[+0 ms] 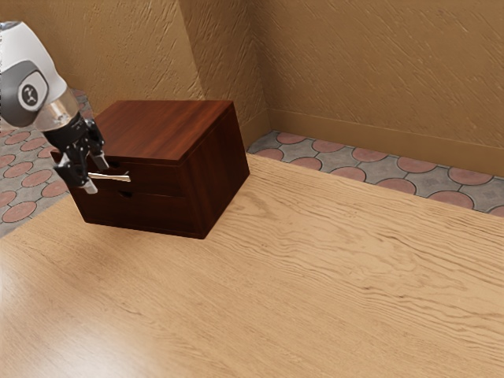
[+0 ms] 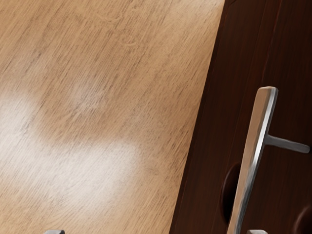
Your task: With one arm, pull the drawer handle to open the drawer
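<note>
1. Claw (image 1: 92,174): black, two-fingered, on a white arm that comes in from the exterior view's left. It sits at the front of the cabinet, level with the top drawer. The fingers stand apart, not clamped on anything. In the wrist view, the fingertips (image 2: 255,231) flank the handle, and the bar is much closer to one tip than the other.
2. Handle (image 1: 112,177): slim silver bar on short posts, lying across the top drawer front. The claw straddles the end toward the exterior view's left.
3. Top drawer (image 1: 146,175): dark wood, and its front appears flush with the cabinet, so judged not yet opened.
4. Cabinet (image 1: 169,126): dark wood box with two drawers, standing on the bench (image 1: 315,268) near its far corner.
5. Step in hand: lining the fingers up around the bar, before any grip.
6. Next move calls for: closing both fingers squarely on the bar. The pull should then run straight out from the drawer front, since a skewed pull would likely slip off the thin bar or drag the cabinet.
</note>
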Tool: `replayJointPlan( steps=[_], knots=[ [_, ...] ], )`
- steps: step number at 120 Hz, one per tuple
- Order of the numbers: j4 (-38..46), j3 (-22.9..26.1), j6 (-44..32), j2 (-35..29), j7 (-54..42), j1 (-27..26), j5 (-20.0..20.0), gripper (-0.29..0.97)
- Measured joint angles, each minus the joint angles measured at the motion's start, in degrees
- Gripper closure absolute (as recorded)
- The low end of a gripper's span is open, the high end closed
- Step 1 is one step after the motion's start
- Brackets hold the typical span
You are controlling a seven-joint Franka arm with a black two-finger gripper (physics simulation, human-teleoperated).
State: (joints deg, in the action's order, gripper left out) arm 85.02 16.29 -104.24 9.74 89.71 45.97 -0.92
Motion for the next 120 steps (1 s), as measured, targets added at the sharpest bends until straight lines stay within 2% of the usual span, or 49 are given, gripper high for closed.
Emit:
replayJointPlan(
  steps=[24,84,120],
  knots=[
    [0.08,-0.03,-2.52,0.81,-0.7,-0.08,-0.03,0.3],
    [4.36,-0.03,-8.89,0.56,-2.83,-0.16,0.06,0.37],
    [5.24,-0.02,-9.88,0.29,-3.56,-0.24,-0.15,0.5]
  ],
)
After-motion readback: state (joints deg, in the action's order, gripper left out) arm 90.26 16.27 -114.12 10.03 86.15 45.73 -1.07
